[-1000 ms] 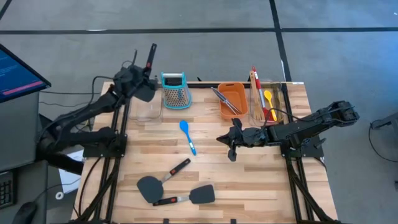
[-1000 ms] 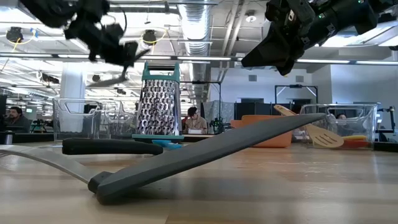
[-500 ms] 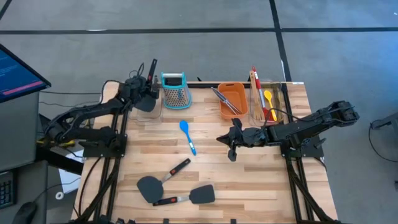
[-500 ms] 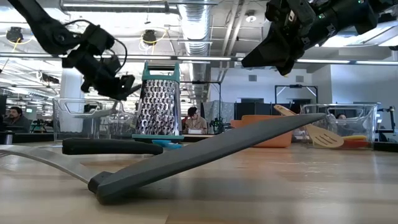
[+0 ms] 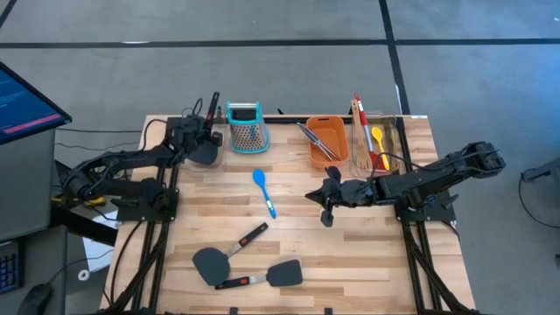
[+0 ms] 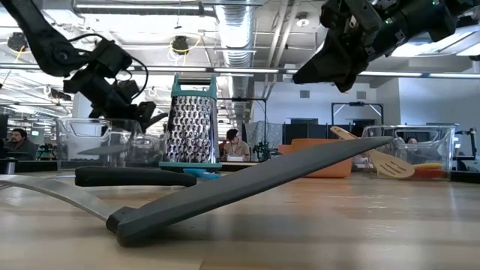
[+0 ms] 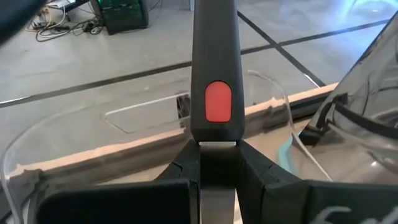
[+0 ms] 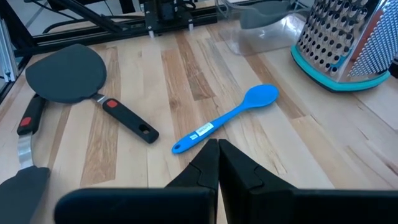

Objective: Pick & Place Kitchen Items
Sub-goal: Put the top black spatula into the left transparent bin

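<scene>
left gripper (image 5: pixel 203 140): fingers clamped on a black spatula (image 7: pixel 214 68), over the clear bin (image 6: pixel 79 142) at counter's far-left edge; blade visible beside gripper from above | right gripper (image 5: pixel 327 213): fingers together, empty, above mid-counter | blue spoon (image 5: pixel 263 191): lies on counter (image 5: pixel 350 254)

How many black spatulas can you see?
3. Two black spatulas lie on the table's near part: one left, one beside it to the right. A third is held by the left gripper over the clear bin. More may hide in the right-hand bins.
</scene>
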Robot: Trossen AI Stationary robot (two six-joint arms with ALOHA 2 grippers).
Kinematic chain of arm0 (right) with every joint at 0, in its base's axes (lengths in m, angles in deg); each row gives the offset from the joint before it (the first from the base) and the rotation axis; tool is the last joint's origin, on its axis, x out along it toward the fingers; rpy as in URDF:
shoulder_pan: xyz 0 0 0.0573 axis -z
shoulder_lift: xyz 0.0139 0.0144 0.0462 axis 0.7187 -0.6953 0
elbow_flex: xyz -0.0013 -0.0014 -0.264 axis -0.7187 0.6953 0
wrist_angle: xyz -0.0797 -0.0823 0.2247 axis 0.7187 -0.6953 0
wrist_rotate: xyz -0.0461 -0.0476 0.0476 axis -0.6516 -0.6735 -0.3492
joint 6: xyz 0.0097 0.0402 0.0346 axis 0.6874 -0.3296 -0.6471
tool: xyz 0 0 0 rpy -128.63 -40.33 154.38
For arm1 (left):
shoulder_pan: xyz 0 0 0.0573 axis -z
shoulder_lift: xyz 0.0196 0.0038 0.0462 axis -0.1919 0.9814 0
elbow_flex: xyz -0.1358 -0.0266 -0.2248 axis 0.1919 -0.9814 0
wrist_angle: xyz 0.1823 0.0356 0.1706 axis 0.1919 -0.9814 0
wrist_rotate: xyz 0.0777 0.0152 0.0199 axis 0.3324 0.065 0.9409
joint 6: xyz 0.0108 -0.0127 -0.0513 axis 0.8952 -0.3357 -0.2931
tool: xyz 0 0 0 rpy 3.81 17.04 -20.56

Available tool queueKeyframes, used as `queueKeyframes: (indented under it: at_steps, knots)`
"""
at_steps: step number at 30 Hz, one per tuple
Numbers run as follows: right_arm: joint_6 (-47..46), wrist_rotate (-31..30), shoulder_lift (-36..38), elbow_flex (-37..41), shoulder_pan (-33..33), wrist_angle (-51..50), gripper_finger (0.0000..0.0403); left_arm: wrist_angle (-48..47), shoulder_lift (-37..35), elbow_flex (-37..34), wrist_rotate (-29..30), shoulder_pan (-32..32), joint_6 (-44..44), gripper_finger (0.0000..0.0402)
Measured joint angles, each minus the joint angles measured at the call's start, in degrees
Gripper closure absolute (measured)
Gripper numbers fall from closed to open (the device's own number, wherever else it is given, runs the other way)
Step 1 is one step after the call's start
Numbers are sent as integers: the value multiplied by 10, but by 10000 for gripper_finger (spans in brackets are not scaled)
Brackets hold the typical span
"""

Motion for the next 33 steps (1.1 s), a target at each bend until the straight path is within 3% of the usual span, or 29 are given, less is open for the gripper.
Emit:
queueKeyframes:
  at_steps: [8,33]
  knots:
    - [0,0,0,0,0,-13,403,0,0,-6,-3,0,0,363]
    - [0,1,0,0,0,-16,403,2,0,-6,-13,6,-30,237]
